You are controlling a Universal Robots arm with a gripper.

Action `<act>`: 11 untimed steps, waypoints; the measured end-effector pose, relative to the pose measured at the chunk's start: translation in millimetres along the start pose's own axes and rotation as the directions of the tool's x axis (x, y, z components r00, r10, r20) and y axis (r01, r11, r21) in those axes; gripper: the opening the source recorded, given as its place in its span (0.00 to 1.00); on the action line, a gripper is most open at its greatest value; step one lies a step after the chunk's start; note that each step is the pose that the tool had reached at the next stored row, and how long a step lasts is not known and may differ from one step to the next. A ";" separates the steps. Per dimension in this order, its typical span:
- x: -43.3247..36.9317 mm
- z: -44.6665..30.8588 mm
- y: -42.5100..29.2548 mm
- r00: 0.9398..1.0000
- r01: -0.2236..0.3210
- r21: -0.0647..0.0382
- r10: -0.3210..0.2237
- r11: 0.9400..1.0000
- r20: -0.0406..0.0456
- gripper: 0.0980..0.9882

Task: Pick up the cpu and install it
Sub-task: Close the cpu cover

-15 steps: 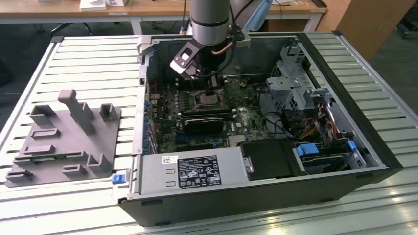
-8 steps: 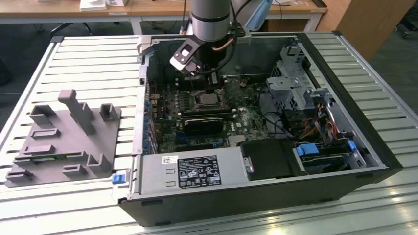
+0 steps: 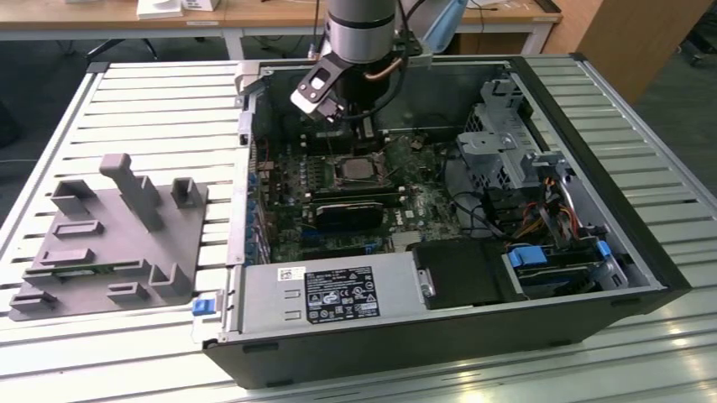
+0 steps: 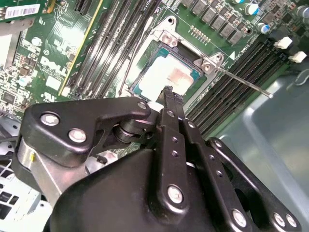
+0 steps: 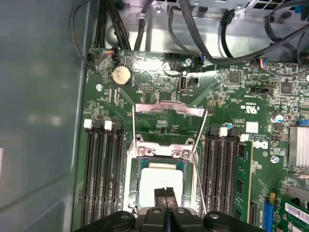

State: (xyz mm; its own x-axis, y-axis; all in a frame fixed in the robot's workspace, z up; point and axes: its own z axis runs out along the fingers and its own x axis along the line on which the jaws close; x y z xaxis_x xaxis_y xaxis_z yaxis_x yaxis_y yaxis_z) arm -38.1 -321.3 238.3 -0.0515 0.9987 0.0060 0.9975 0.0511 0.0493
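The cpu (image 5: 153,178), a small square chip with a silver-grey top plate, lies flat in the open socket on the green motherboard (image 5: 159,77). It also appears in the second wrist view (image 4: 161,77) and in the exterior view (image 3: 361,170). The socket's metal bracket (image 5: 169,109) is flipped up and its thin lever (image 5: 201,145) stands raised. My gripper (image 5: 165,192) hangs just above the cpu, its two black fingers pressed together with nothing between them. The shut tip (image 4: 167,91) points at the chip's edge. In the exterior view the gripper (image 3: 361,134) reaches down into the case.
Memory slots (image 5: 101,164) flank the socket on both sides. Black cables (image 5: 193,24) run along the board's edge. The case (image 3: 627,168) holds a drive cage (image 3: 505,143), a power supply (image 3: 325,294) and a black block (image 3: 342,214). A grey fixture (image 3: 107,239) stands on the slatted table.
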 end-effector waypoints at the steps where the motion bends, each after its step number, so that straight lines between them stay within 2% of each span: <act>1: 0.0 -1.7 0.1 1.000 0.000 0.000 0.000 1.000 0.000 0.01; 4: 0.0 -7.8 0.4 1.000 0.000 0.001 0.000 1.000 0.000 0.01; 11: 0.2 -27.2 1.4 1.000 0.000 0.002 0.000 1.000 0.000 0.01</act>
State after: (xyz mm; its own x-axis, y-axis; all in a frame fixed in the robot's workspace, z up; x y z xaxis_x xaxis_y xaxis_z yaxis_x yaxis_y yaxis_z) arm -38.1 -321.3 265.6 -0.0514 0.9987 0.0061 0.9976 0.0511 0.0473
